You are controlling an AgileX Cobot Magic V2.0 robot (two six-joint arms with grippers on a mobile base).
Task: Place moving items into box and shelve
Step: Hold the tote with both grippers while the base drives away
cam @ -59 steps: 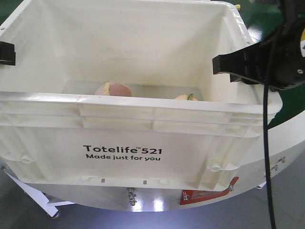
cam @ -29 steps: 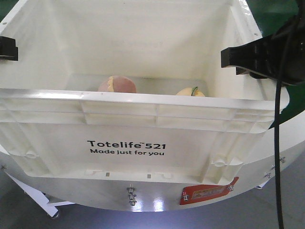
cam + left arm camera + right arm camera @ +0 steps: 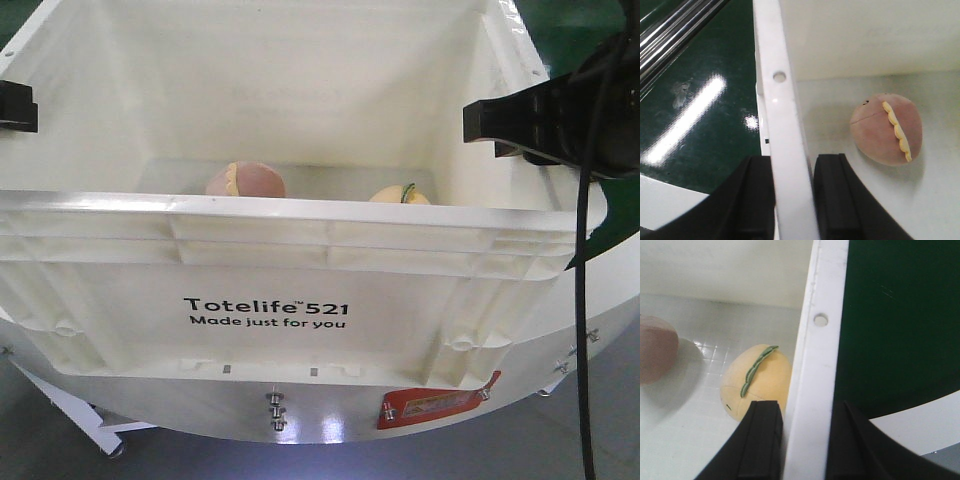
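Left claw [image 3: 792, 197] and right claw [image 3: 807, 440] each clamp a wall of the large white plastic crate [image 3: 260, 320], presumably sharing its weight. Inside: pinkish-brown round toy [image 3: 886, 129] near left claw, pale-yellow leafed toy [image 3: 757, 382] just beside right claw.

A glossy dark green desk [image 3: 700, 140] with a curved white edge [image 3: 180, 412] shows bright streaks of glare. Metal rails [image 3: 670, 35] run along its far side. Grey floor [image 3: 615, 440] lies below.
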